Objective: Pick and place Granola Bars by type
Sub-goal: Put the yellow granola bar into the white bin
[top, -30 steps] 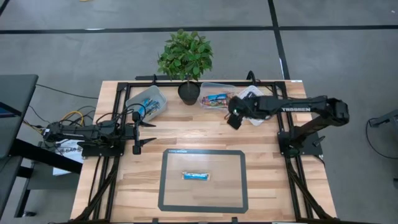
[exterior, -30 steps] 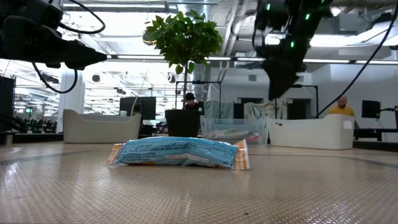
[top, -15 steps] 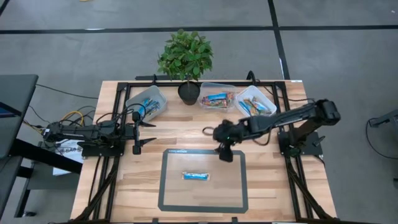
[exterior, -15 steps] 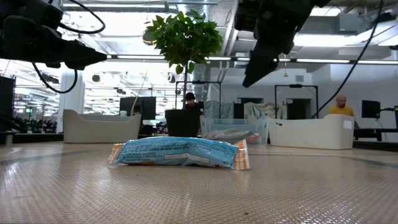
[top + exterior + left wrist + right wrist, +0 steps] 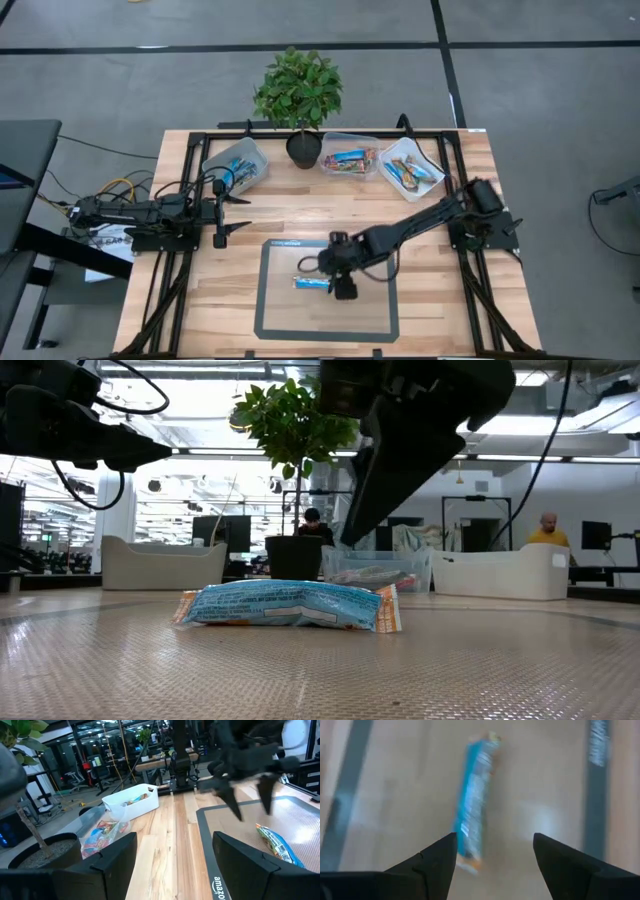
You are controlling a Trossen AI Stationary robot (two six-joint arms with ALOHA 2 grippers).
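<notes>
One blue granola bar (image 5: 310,284) lies flat on the grey-bordered mat (image 5: 275,310); it also shows in the low view (image 5: 290,605) and in the right wrist view (image 5: 475,805). My right gripper (image 5: 342,288) hangs open above the mat, just over the bar's right end and slanting down. Its two fingers (image 5: 247,802) are spread and clear of the bar. My left gripper (image 5: 222,213) waits open and level at the table's left. More bars lie in three bins at the back.
Three bins stand along the far edge: left (image 5: 238,165), middle (image 5: 350,158) and right (image 5: 412,168). A potted plant (image 5: 298,95) stands between the left and middle bins. A person (image 5: 548,530) shows in the room beyond.
My right gripper has swung from over the far right bins toward the table's near left. It has come down over the mat, tipped steeply downward and rolled, and its fingers have stayed open. The blue bar has not moved.
</notes>
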